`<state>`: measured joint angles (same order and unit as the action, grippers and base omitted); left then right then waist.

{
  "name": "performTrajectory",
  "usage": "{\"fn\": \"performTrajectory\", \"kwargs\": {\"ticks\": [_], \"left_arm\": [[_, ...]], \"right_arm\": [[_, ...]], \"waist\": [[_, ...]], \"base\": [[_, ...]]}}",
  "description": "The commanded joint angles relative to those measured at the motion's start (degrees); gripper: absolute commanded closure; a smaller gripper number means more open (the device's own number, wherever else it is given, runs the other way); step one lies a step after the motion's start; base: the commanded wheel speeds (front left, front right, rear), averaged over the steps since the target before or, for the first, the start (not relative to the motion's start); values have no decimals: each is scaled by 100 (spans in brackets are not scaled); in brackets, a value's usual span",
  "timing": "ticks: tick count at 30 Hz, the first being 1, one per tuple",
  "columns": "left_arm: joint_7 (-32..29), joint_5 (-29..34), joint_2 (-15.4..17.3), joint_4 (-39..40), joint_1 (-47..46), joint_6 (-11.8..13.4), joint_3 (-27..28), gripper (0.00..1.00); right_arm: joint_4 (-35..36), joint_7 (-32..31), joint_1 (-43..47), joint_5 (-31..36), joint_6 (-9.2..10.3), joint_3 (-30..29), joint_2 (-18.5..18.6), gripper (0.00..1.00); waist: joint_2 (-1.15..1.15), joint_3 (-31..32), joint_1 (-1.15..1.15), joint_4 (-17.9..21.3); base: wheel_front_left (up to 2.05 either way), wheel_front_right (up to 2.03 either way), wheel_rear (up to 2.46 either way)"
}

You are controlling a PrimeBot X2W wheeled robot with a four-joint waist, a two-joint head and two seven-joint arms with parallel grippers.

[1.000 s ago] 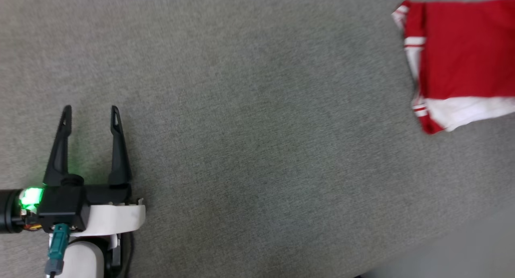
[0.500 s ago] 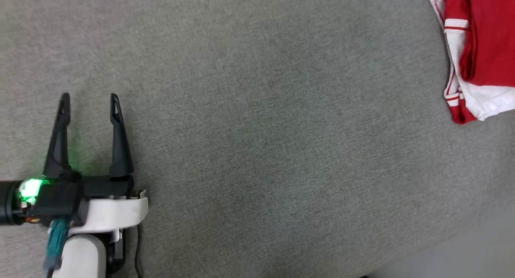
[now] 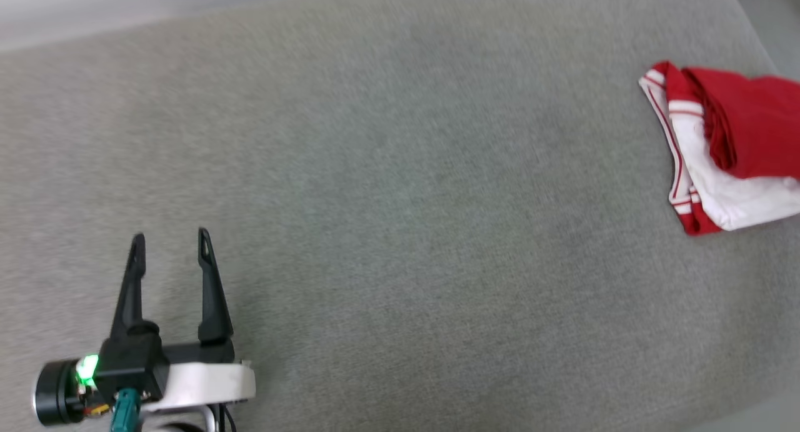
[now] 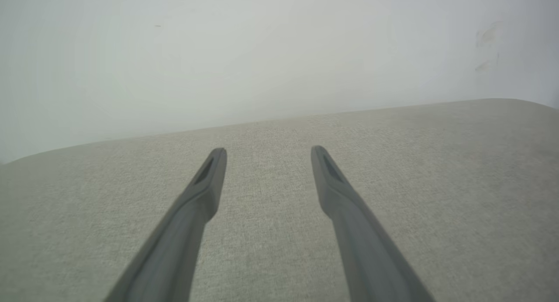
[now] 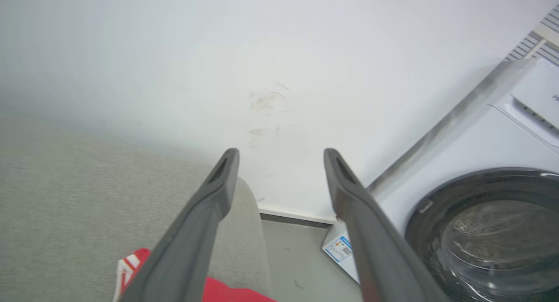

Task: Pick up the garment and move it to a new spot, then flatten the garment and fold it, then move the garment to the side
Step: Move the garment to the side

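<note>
The red jersey [image 3: 744, 129] lies folded at the far right of the grey fabric surface [image 3: 400, 200], cut by the right edge of the head view; its white inside and striped trim show along its left and lower sides. A red corner of the jersey [image 5: 135, 267] shows low in the right wrist view, under my right gripper [image 5: 281, 155], which is open with nothing between its fingers. My left gripper [image 3: 170, 238] is open over bare fabric at the lower left, far from the jersey. Its two fingers are spread and empty in the left wrist view [image 4: 267, 152].
A pale wall [image 4: 262, 53] runs behind the surface. A white washing machine [image 5: 480, 162] with a round dark door stands right of the surface's end, past a strip of grey floor [image 5: 297, 258].
The whole head view has shifted, so the camera moved: the surface's far edge and right end are in it now. The jersey looks more bunched than one second ago.
</note>
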<state>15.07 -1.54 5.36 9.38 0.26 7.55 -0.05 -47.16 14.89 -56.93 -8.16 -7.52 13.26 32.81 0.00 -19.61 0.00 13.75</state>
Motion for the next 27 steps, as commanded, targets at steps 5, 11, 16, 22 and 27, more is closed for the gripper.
{"fn": "performTrajectory", "kwargs": {"ticks": [5, 11, 16, 22, 27], "left_arm": [[13, -66, -101, -34, 304, 15, 1, 0], [12, -18, -154, -146, 512, -23, -27, 0], [12, -43, -181, -238, 665, -40, -17, 0], [12, -21, -201, -330, 806, -74, -27, 0], [12, -48, -213, -384, 948, -81, 14, 0]], "right_arm": [[1637, 23, 1087, 321, 6, -741, -739, 0], [3347, 26, 2472, 520, 6, -1198, -1626, 0], [4038, 26, 3371, 557, 6, -1209, -2134, 0], [4227, 26, 4305, 441, 6, -1269, -2575, 0], [4222, 27, 4951, 342, 5, -1306, -2756, 0]], "waist": [[0, 704, 0, -499], [0, 1094, 0, -829], [0, 1349, 0, -1004], [0, 1585, 0, -1113], [0, 1709, 0, -1123]], "base": [[0, 0, 0], [0, 0, 0], [0, 0, 0], [0, 0, 0], [0, 0, 0]]}}
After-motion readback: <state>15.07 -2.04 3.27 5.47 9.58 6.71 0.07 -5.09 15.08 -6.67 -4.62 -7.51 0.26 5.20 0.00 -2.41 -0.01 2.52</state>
